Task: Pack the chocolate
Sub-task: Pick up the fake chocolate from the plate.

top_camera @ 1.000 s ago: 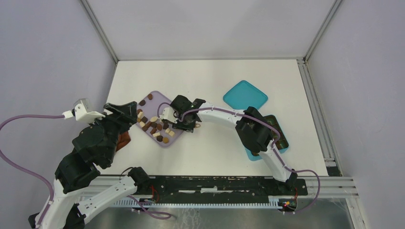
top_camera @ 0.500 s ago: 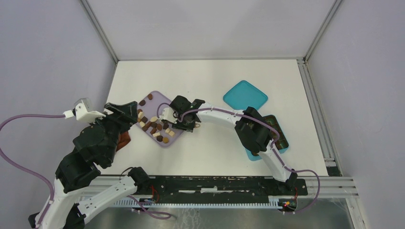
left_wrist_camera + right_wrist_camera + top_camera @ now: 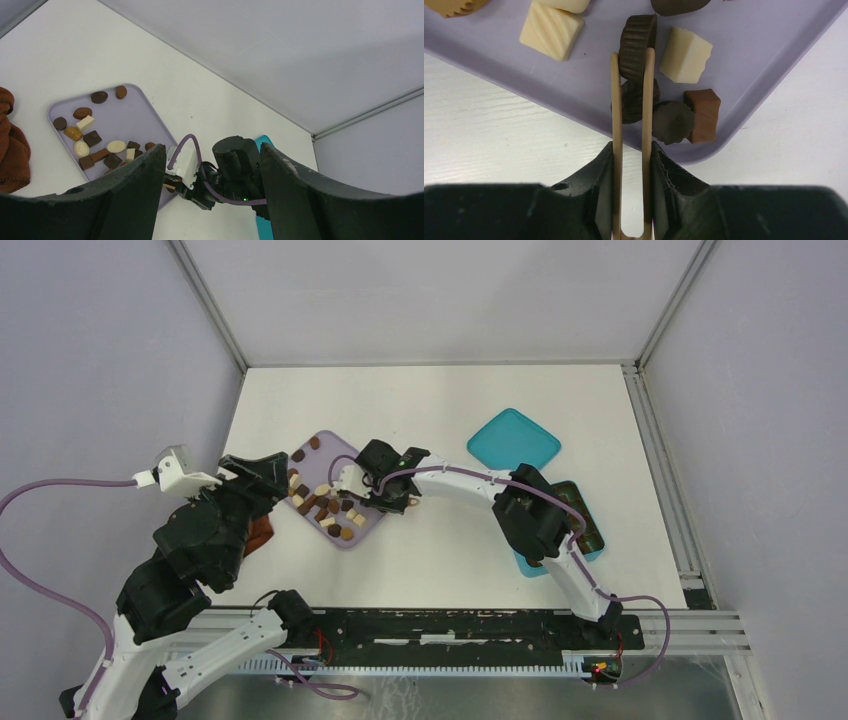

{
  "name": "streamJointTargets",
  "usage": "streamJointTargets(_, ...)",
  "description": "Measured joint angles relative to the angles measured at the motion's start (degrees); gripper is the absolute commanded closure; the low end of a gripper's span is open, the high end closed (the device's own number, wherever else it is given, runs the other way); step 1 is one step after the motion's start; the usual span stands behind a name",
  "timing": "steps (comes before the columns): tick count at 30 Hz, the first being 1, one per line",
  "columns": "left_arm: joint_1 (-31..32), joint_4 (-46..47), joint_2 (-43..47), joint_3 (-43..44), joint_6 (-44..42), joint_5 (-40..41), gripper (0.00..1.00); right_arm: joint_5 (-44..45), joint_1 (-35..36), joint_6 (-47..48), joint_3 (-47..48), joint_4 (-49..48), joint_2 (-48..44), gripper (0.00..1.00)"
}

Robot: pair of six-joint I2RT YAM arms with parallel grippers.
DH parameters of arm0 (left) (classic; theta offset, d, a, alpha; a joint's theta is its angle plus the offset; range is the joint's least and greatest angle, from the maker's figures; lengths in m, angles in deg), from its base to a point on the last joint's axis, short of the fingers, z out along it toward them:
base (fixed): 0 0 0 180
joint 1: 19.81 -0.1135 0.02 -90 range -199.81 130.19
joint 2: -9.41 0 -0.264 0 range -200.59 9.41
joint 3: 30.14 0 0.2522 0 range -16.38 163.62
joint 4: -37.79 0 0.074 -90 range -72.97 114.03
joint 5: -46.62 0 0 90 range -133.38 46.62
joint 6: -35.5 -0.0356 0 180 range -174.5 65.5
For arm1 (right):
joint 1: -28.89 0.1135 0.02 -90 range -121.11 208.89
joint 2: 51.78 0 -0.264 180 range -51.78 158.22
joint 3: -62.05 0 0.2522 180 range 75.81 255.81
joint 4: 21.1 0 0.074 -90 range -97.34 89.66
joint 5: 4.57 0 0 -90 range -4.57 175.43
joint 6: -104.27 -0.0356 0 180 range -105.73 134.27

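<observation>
right fingers (image 3: 648, 75) just pinched dark round chocolate (image 3: 639, 31) between tips, over purple tray (image 3: 769, 55). looks ready to lift toward box (image 3: 527, 563). left fingers (image 3: 135, 195) spread wide, empty.

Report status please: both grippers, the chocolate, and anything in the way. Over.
Left gripper open, empty. Right gripper shut on dark round chocolate at the lilac tray. Neighbour dark pieces crowd its fingers. Over.
</observation>
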Motion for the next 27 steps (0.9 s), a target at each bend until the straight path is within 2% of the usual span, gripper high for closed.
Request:
streamJointTargets(7, 0.00, 0.07, 0.07, -0.28, 0.00, 0.00, 0.26, -5.79, -1.38, -0.24, -3.89, 0.07, -5.07, 0.93)
streamJointTargets(13, 0.00, 0.96, 0.46, -1.66, 0.00, -0.26, 0.26, -15.26, -4.70, -0.20, -10.21, -0.57, -13.99, 0.94)
streamJointTargets(19, 0.00, 3.41, 0.74, -3.58, -0.02, -1.66, 0.24, -22.99, -9.60, 1.95, -21.29, -0.83, -26.45, 0.95)
streamJointTargets(23, 0.00, 6.78, 0.68, -6.21, -0.09, -3.82, 0.15, -26.25, -15.41, 5.31, -28.55, 0.04, -36.46, 0.95)
streamJointTargets(27, 0.00, 12.66, 0.22, -10.54, -0.31, -7.15, 0.02, -28.68, -23.58, 9.03, -36.65, 2.19, -47.17, 0.95)
